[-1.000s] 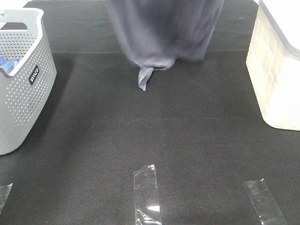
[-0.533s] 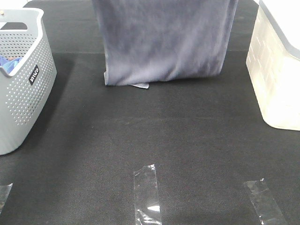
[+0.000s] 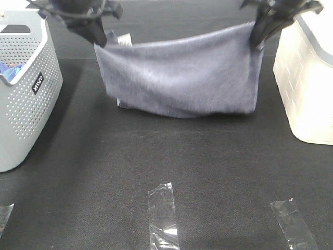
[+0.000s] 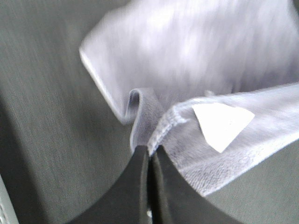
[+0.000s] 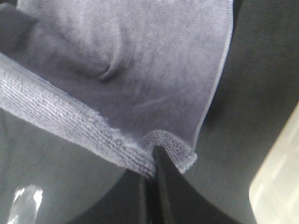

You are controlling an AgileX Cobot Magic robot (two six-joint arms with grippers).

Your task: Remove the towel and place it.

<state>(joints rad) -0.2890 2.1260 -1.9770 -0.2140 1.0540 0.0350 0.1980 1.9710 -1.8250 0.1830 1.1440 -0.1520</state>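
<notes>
Between basket [image 3: 26, 104] and bin [image 3: 307, 88]: towel [image 3: 179, 78]

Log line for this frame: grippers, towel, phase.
left gripper: shut on towel corner | right gripper: shut on other corner | towel: spread between them, out of basket, bottom at mat | phase: placing, not released

Black felt-like tabletop [image 3: 208, 156], evenly lit, glare on clear tape strips [image 3: 163, 216] along near edge. Grey perforated basket [image 3: 26, 104] far left, white ribbed bin [image 3: 307, 94] far right.
</notes>
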